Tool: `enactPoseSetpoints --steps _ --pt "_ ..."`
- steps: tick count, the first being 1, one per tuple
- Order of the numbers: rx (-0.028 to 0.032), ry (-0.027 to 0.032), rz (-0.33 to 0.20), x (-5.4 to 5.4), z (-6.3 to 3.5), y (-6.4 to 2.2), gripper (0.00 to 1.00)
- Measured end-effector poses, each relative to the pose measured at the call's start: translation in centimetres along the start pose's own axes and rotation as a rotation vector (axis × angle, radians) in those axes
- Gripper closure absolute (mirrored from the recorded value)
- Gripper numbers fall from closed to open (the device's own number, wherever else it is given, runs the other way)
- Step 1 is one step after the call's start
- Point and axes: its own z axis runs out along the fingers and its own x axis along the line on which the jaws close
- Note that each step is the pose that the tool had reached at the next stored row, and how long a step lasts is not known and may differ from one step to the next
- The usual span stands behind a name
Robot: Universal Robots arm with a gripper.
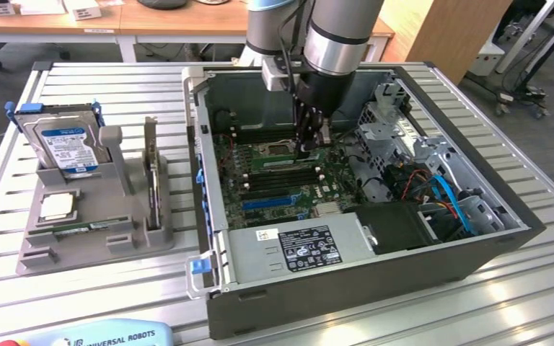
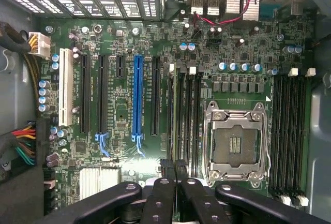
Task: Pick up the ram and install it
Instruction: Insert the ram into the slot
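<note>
Nearest in the exterior view, a blue teach pendant (image 1: 113, 335) is seen at the edge of the slatted table (image 1: 508, 303). Behind it stands the open computer case (image 1: 354, 288), with a labelled power supply (image 1: 291, 249) set along its near wall. Toward the exterior view's left, well apart from the case, a grey holder (image 1: 84, 245) carries an upright hard drive (image 1: 66, 144). Deeper in the case the motherboard (image 1: 257, 187) is laid flat, and its blue slot (image 1: 267, 202) lies nearer than the black memory slots. Along those slots a pale green strip, taken to be the ram (image 1: 279, 164), is seen standing on edge, just near of the processor socket (image 1: 275, 149). The gripper (image 1: 311, 149) is lowered straight down at the strip's end toward the exterior view's right, under the arm (image 1: 340, 36); wooden desks (image 1: 161, 21) are seen farthest off. What the exterior view leaves unclear is given by the wrist view, where the gripper (image 2: 174, 169) is seen from above. Its black fingertips (image 2: 166, 168) are drawn together, closed, over one end of the memory slots, between the blue slot (image 2: 137, 94) and the socket (image 2: 235, 141). Whether the ram's edge is pinched between them cannot be told, nor which slot bears it.
</note>
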Motion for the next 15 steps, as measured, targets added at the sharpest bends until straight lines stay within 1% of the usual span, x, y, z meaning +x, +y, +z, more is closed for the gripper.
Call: enactPoseSetpoints --steps 4,15 --pt "0.0000 -0.0001 0.000 0.00 0.02 -0.01 0.89" --pt "0.0000 -0.0001 0.000 0.00 0.60 -0.04 0.89"
